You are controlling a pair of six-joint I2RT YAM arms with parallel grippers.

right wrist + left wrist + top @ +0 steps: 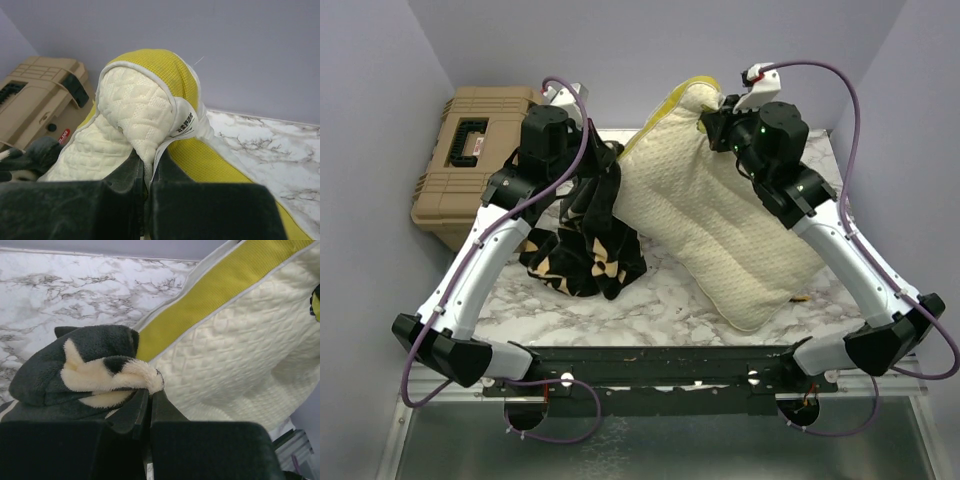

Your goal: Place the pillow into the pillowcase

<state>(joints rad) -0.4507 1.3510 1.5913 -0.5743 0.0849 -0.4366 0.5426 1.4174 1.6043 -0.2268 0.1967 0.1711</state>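
The cream quilted pillow point(720, 225) with a yellow edge band lies slanted across the marble table, its far corner lifted. My right gripper point(713, 118) is shut on that corner point(145, 110), pinching the quilted fabric and its white label. The black pillowcase point(582, 240) with tan motifs hangs bunched left of the pillow. My left gripper point(582, 150) is shut on a fold of its plush edge point(107, 372), held above the table right beside the pillow's yellow band point(215, 295).
A tan hard toolbox point(465, 160) stands at the back left, on the marble table point(650, 310), close to the left arm; it also shows in the right wrist view point(35, 100). Grey walls enclose the table on three sides.
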